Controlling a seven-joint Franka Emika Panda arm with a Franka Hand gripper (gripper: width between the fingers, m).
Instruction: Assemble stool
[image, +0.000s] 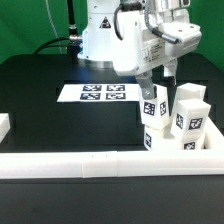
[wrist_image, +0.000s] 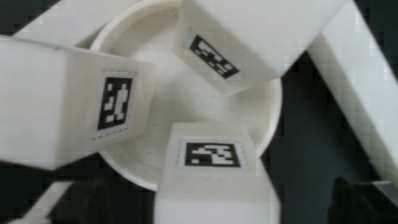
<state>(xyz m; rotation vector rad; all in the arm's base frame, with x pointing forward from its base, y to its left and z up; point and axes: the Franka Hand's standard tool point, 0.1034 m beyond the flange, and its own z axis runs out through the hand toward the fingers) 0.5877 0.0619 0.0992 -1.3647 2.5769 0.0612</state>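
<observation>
The stool's round white seat (wrist_image: 157, 45) lies at the exterior view's right, inside the corner of the white rail. Three blocky white legs with black-and-white tags stand on it: one (image: 155, 112) nearest the arm, one (image: 190, 103) behind, one (image: 196, 126) at the far right. My gripper (image: 150, 90) hangs straight over the nearest leg (wrist_image: 210, 165). In the wrist view that leg stands between my dark fingers (wrist_image: 32, 205), with a gap on each side, so the gripper (wrist_image: 205, 208) is open and straddles it. The other legs (wrist_image: 71, 100) (wrist_image: 249, 50) rise close beside it.
A long white rail (image: 95, 162) runs along the table's front and turns up the right side (image: 214, 140). The marker board (image: 100, 93) lies flat behind, near the robot base (image: 105, 40). A small white piece (image: 3, 125) sits at the left edge.
</observation>
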